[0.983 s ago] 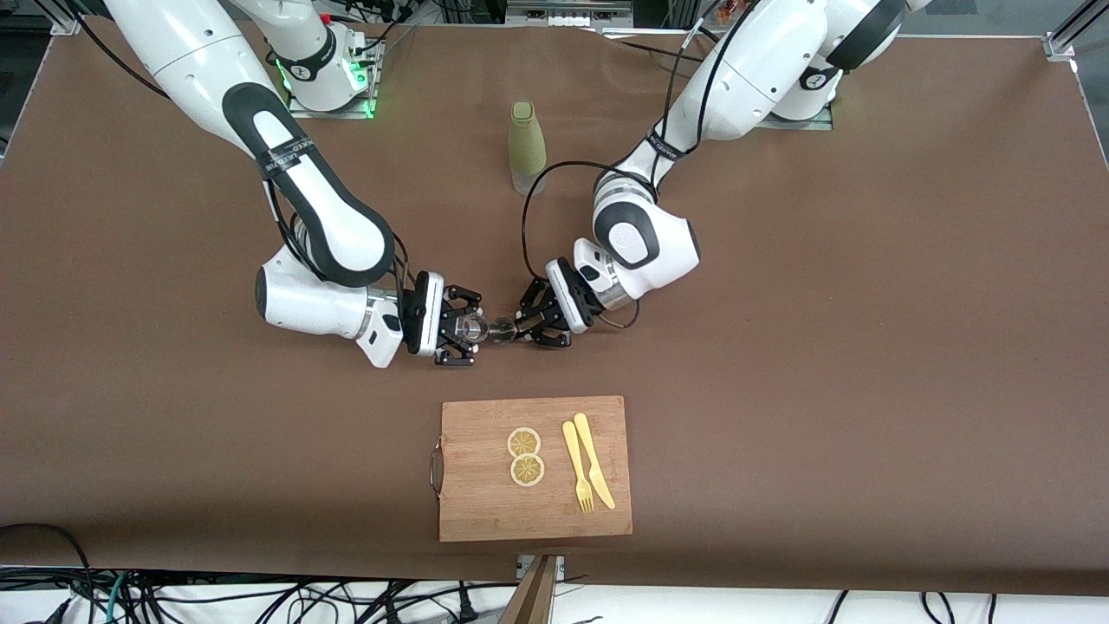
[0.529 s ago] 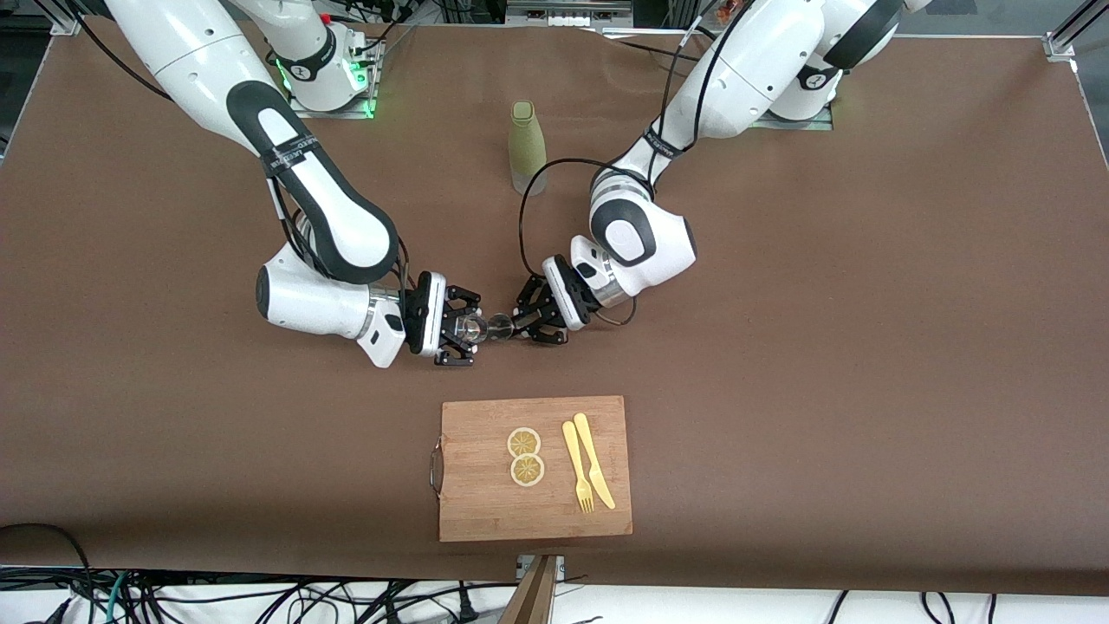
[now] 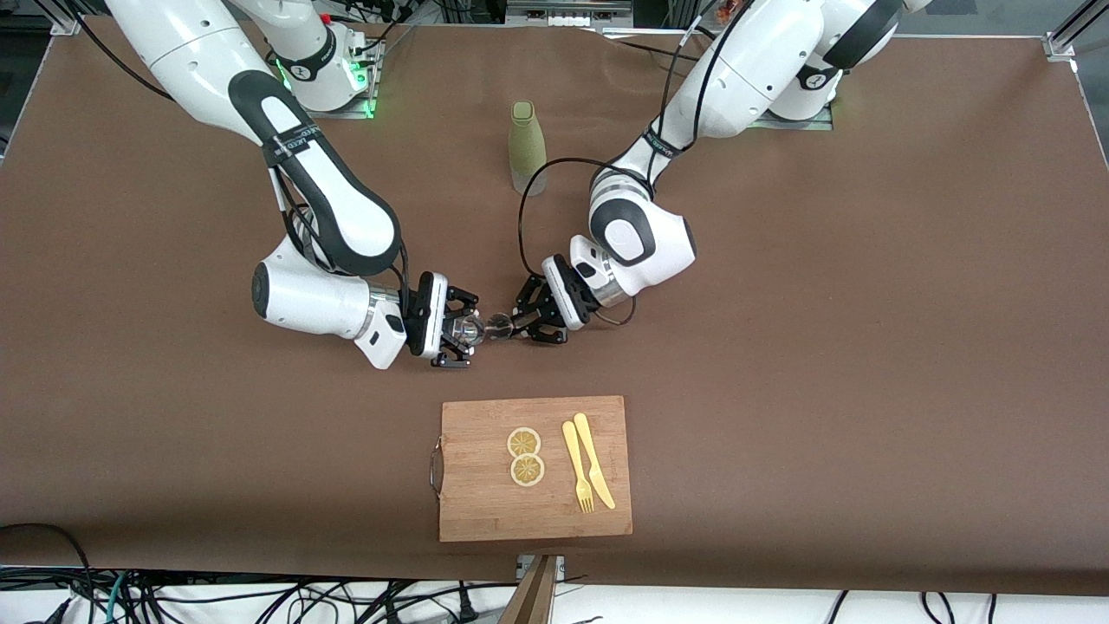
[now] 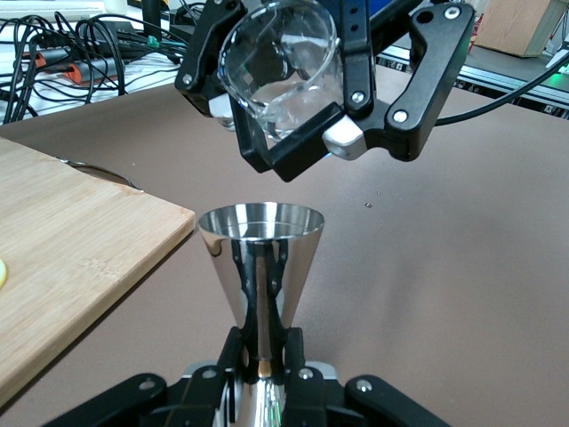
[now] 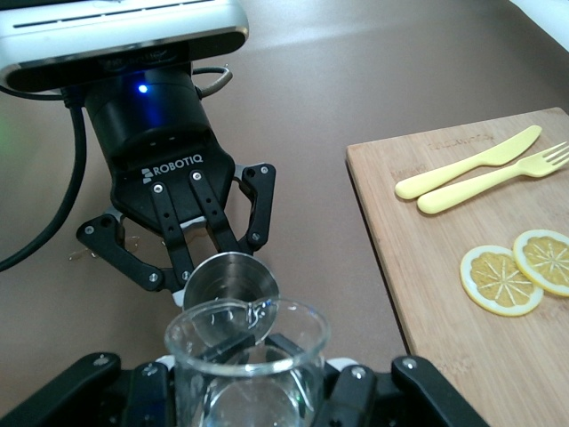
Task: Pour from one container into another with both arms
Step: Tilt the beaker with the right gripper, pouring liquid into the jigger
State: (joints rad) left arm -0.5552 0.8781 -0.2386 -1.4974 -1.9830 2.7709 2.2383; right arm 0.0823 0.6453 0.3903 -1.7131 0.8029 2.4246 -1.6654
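The right gripper (image 3: 457,331) is clamped on the clear glass tumbler (image 3: 470,328), its fingers (image 4: 305,142) pressed against the glass wall, up in the air over bare tabletop (image 3: 823,347) between the bottle and the cutting board. The tumbler is tipped, its long axis leaning with the mouth turned toward the left gripper; in the left wrist view its rim hangs just above the jigger's cup and slightly apart from it.

The left gripper (image 3: 518,326) is closed on the silver jigger (image 3: 500,327), pinching it at the narrow waist. The jigger stands roughly upright, its long axis near vertical and the open upper cone facing up under the tumbler's rim. In the right wrist view that rim overlaps the jigger's mouth.

The wooden cutting board (image 3: 485,511) lies nearer the front camera, carrying two lemon slices (image 3: 525,456), a yellow fork (image 3: 577,465) and a yellow knife (image 3: 593,459). The olive-green bottle (image 3: 526,146) stands upright, farther from the camera.
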